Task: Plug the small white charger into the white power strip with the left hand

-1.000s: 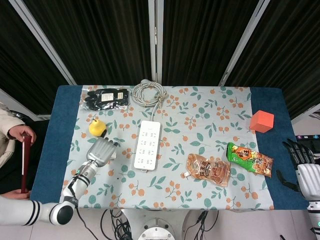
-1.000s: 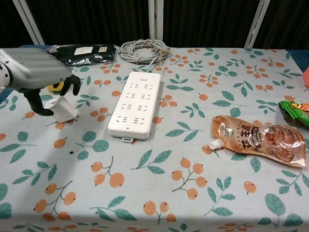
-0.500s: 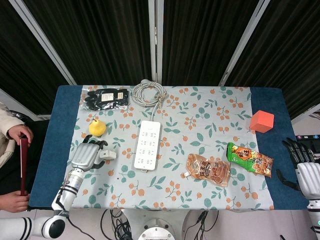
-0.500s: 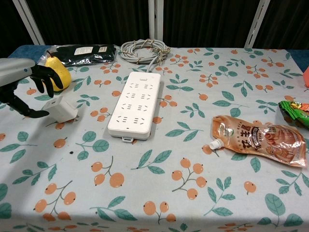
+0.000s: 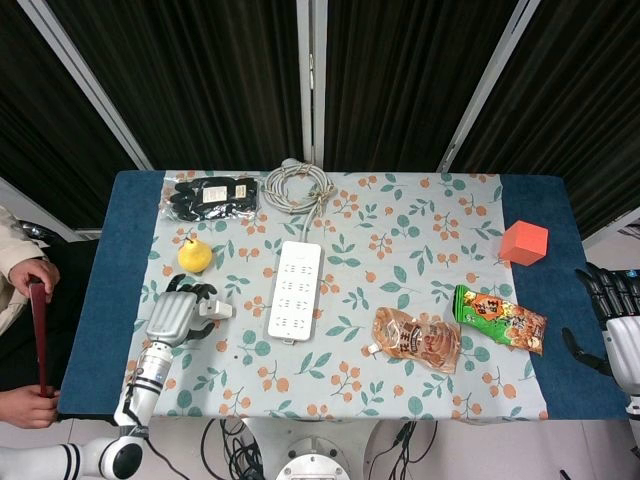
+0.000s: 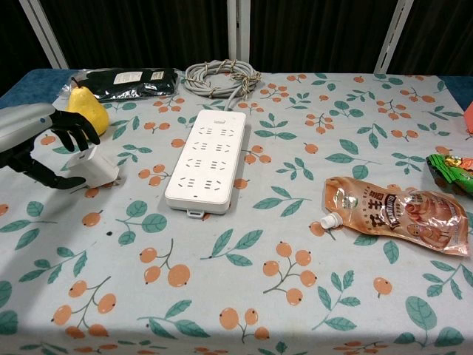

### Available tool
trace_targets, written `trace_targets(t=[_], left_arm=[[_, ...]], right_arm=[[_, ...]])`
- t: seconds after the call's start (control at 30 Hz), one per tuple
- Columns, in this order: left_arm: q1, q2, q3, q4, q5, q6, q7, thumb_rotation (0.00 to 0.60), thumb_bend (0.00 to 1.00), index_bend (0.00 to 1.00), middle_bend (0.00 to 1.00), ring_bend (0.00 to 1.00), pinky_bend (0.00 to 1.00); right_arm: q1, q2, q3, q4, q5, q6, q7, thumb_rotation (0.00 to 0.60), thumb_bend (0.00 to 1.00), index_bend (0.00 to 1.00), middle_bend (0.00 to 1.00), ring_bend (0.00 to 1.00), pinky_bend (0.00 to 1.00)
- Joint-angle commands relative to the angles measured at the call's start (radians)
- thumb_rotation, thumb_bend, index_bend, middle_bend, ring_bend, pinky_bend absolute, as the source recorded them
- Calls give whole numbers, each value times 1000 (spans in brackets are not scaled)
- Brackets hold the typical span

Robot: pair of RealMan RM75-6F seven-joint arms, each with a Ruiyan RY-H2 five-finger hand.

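Overhead, left hand curls loosely around small white charger, left of white power strip, its grasp uncertain; chest view shows dark fingers bracketing that light, rigid, smooth block, best pinched across flat sides.

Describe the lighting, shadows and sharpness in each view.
Head view: even overhead light, sharp throughout, black backdrop behind the table. Chest view: soft shadow under the left hand beside the charger; faint sheen on the power strip; no motion blur.
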Motion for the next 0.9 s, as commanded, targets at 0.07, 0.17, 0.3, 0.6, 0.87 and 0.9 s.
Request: trace_targets(t=[0.07, 0.17, 0.3, 0.6, 0.87, 0.9], left_arm=[[4, -8, -13, 2, 6, -16, -1, 600, 255, 341, 360, 317, 118], [7, -9, -19, 4, 4, -26, 3, 600, 268, 351, 367, 317, 118], [15, -8, -24, 6, 7, -35, 5, 600, 286, 369, 378, 317, 118], [21, -7, -39, 22, 19, -58, 6, 600, 328, 415, 427, 317, 118], [10, 5, -61, 35, 59, -80, -20, 600, 439, 623, 643, 440, 176], [-1, 19, -66, 23, 67, -90, -9, 600, 448, 629, 649, 448, 190]], right_arm=[[-3, -7, -3, 8, 5, -2, 9, 600, 304, 0, 0, 0, 0], [-6, -13, -5, 16, 8, -2, 17, 600, 304, 0, 0, 0, 0], [-8, -19, -7, 25, 8, -1, 25, 600, 304, 0, 0, 0, 0], [-9, -24, -7, 27, 7, -1, 25, 600, 303, 0, 0, 0, 0], [-12, -26, -8, 22, 9, 1, 24, 600, 305, 0, 0, 0, 0], [-12, -27, -8, 23, 8, 1, 24, 600, 304, 0, 0, 0, 0]])
